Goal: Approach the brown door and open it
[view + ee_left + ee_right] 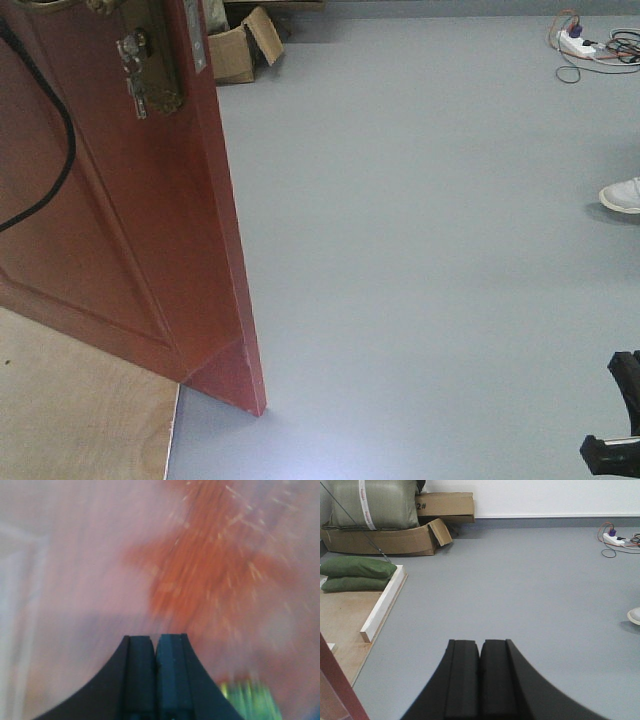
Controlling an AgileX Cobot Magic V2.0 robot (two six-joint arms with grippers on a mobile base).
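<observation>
The brown door (pixel 130 220) fills the left of the front view, swung at an angle, its free edge ending on the grey floor near the middle. Its dark brass lock plate (pixel 150 60) with small keys (pixel 133 70) shows at the top. In the left wrist view my left gripper (pixel 155 639) is shut with nothing in it, very close to the blurred reddish door surface (pixel 210 570). My right gripper (pixel 480 642) is shut and empty over bare grey floor, with a sliver of the door (pixel 332 685) at its lower left.
A black cable (pixel 55 150) hangs across the door face. Cardboard boxes (pixel 385 537), green sacks (pixel 357 572) and a white wooden beam (pixel 382 605) edge a plywood platform (pixel 340 620). A power strip (pixel 612 539) and a white shoe (pixel 622 195) lie at the right.
</observation>
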